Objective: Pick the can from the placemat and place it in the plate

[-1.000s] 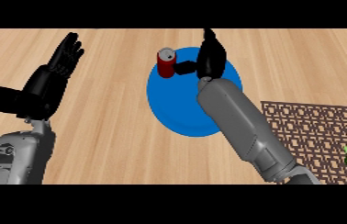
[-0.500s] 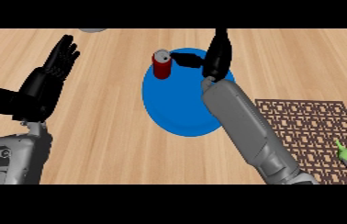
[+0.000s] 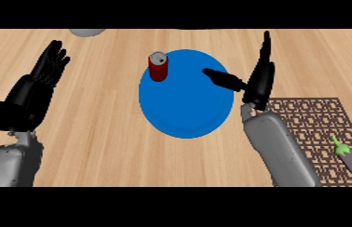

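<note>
A red can point(image 3: 158, 67) with a grey top stands upright on the far left part of the blue plate point(image 3: 186, 107). My right hand point(image 3: 258, 77) is open at the plate's right edge, fingers straight and pointing away, thumb stretched over the plate toward the can, with a gap between them. At the right lies the brown patterned placemat point(image 3: 317, 128), partly under my right forearm. My left hand point(image 3: 37, 89) rests open at the left edge, fingers up.
A grey round object point(image 3: 87, 31) shows at the far edge, upper left. A purple eggplant with a green stem point(image 3: 343, 150) lies on the placemat at the right edge. Wooden counter surrounds the plate.
My right hand has let go of the can and drawn back to the right, away from it. The can stays upright on the plate. The left hand has barely moved.
</note>
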Available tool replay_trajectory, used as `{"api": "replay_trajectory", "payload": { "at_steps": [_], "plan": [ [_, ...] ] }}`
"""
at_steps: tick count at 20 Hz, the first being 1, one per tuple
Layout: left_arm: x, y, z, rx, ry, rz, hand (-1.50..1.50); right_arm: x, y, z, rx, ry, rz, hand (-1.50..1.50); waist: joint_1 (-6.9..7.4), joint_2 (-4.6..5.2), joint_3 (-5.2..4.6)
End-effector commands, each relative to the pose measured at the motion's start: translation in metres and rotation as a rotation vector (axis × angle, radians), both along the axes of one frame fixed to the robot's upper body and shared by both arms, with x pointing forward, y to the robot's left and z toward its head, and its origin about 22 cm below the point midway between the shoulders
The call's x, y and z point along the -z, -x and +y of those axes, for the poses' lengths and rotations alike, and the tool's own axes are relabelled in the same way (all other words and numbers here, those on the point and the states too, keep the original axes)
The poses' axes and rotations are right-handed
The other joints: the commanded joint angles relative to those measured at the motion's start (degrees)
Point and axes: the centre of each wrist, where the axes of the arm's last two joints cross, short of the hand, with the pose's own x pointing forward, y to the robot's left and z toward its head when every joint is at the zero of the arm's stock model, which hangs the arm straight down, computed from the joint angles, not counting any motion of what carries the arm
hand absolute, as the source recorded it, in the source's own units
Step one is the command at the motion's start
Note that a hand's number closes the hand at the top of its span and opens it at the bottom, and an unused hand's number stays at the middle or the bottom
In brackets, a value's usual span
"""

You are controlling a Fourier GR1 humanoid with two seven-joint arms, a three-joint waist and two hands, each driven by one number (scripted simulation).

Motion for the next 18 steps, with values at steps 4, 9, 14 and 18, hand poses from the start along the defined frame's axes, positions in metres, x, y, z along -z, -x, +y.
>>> {"api": "replay_trajectory", "payload": {
  "at_steps": [4, 9, 14, 18],
  "plan": [
    [0.014, 0.0, -0.02, -0.001, -0.003, 0.005, 0.0, -0.014, 0.068, -0.064, -0.02, 0.027, -0.017, -1.5, -0.23, 0.11, -0.02],
    [0.005, 0.005, 0.006, 0.012, 0.011, 0.008, 0.0, -0.003, 0.118, -0.096, -0.014, 0.046, -0.013, -1.5, 0.1, 0.16, -0.01],
    [-0.008, -0.009, -0.016, 0.016, 0.008, -0.009, 0.0, 0.014, 0.138, -0.123, -0.015, 0.047, -0.008, -1.5, 0.37, 0.31, 0.02],
    [0.002, -0.011, -0.016, 0.0, 0.003, 0.007, 0.0, -0.002, 0.161, -0.132, 0.013, 0.129, -0.001, -1.5, 0.27, 0.29, -0.01]
  ]
}}
